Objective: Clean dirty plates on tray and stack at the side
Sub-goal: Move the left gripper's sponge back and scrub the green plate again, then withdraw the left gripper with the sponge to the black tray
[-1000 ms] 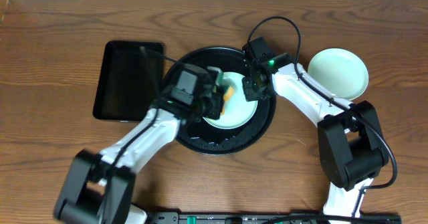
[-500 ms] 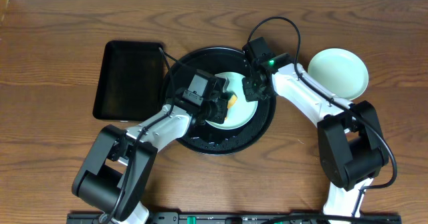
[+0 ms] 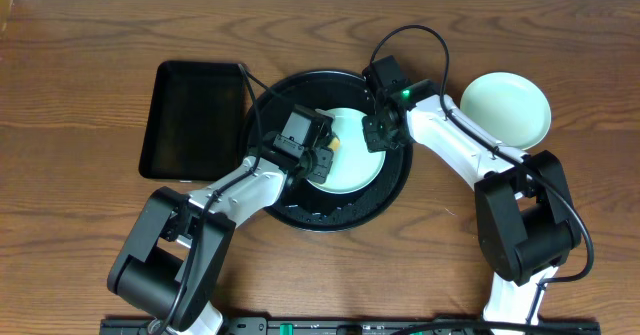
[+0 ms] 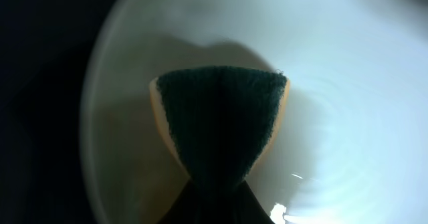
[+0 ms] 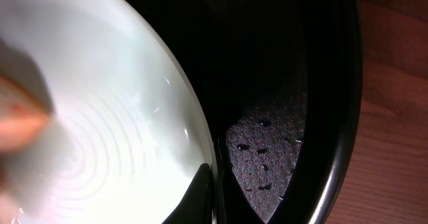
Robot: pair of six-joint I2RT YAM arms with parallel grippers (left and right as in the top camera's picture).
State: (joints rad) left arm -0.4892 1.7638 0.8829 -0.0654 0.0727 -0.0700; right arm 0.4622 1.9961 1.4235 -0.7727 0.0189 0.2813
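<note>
Two plates show: a mint plate (image 3: 355,165) lies in the round tray (image 3: 330,215) mid-desk, and a second plate (image 3: 506,108) sits toward the desk's back right corner. The left gripper (image 3: 324,159) pinches a sponge (image 4: 221,127) down on the mint plate, and the right gripper (image 3: 373,133) is clamped on that plate's right rim. It looks light, stiff and slick, so the rim is likely the best hold. No yellow plate is visible, stains are unreadable, and both wrist views crop the fingers.

The left claw (image 3: 324,156) and its blurred sponge (image 4: 219,127) hide part of the aqua plate (image 3: 360,165).
</note>
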